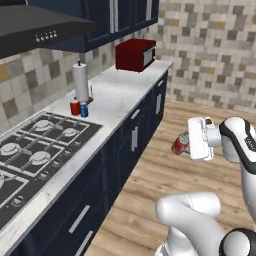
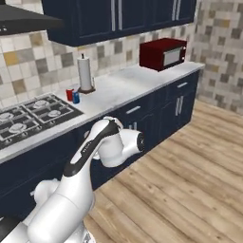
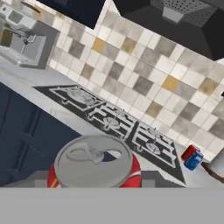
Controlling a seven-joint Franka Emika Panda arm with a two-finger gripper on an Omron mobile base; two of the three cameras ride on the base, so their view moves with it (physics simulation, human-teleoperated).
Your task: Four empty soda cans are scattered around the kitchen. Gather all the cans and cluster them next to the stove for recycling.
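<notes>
Black grates of the stove fill the left end of the marble counter, and beside them is where the step in hand has to finish. Just right of the stove, in front of the white paper towel roll, 2 cans already stand together — a red can and a blue can, touching or nearly so. Further right, out over the wood floor and well apart from the counter, the gripper is pinching another red soda can; the hand view shows its silver top close before the camera, so the jaws are pressed against its sides. I judge the step to be the carrying of this 3rd can to the cluster. To do it well, the arm should lift the can above the counter edge first, then come sideways to the free marble beside the pair — not over them, because a low approach could knock them down. The can should be put upright, near the 2 others, and released only when its bottom rests flat.
</notes>
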